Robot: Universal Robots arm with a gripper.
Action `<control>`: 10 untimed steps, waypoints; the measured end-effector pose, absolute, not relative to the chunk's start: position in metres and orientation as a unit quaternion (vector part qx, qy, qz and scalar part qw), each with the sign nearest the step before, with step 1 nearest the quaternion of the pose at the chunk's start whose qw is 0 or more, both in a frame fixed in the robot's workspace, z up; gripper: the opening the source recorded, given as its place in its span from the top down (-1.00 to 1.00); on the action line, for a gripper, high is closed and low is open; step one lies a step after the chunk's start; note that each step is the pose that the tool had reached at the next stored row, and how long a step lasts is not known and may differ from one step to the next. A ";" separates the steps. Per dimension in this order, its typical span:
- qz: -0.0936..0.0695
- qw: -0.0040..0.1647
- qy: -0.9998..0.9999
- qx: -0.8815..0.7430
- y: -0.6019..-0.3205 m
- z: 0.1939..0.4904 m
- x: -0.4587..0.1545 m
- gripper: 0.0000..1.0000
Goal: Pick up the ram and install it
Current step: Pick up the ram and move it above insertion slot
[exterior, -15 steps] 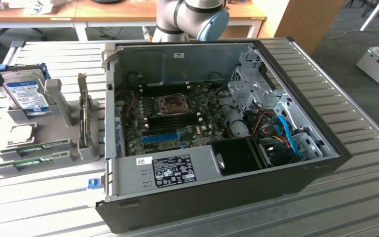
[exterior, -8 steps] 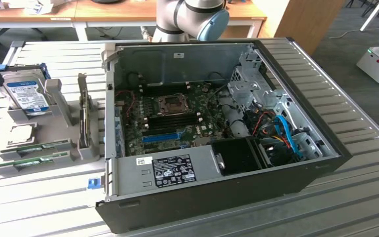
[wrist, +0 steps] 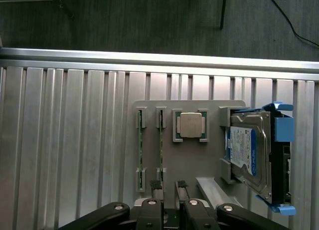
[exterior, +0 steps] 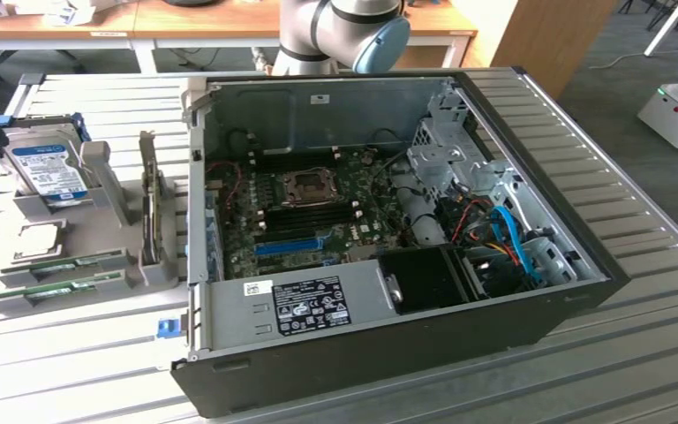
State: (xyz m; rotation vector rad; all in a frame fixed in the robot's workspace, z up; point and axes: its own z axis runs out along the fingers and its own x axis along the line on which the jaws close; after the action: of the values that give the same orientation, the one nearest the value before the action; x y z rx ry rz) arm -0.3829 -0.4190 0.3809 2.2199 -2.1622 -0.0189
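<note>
Two ram sticks, thin and green, lie side by side in slots of a grey holder tray [exterior: 127,265]. In the exterior view they are ram stick [exterior: 66,263] and ram stick [exterior: 63,290]. In the wrist view they are ram stick [wrist: 141,149] and ram stick [wrist: 160,147]. My gripper [wrist: 168,186] hovers above the tray near the end of the sticks. Its black fingertips [wrist: 154,184] stand a little apart, with nothing between them. It touches neither stick.
The tray also carries a CPU [wrist: 190,125], a blue-labelled hard drive [wrist: 248,157] and an upright expansion card [exterior: 148,208]. To the exterior view's right lies the opened PC case [exterior: 575,291], with the motherboard, dark memory slots [exterior: 306,212] and a blue slot [exterior: 289,245]. All stands on a ribbed metal table [exterior: 645,353].
</note>
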 end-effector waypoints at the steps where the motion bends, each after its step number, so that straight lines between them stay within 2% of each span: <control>1: -0.006 0.021 -0.698 0.716 -0.419 0.381 -0.383 0.53; 10: -0.006 0.021 -0.698 0.716 -0.419 0.377 -0.383 0.53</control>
State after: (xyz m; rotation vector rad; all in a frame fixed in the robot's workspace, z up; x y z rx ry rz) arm -0.3829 -0.4189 0.3770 2.2203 -2.1626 -0.0199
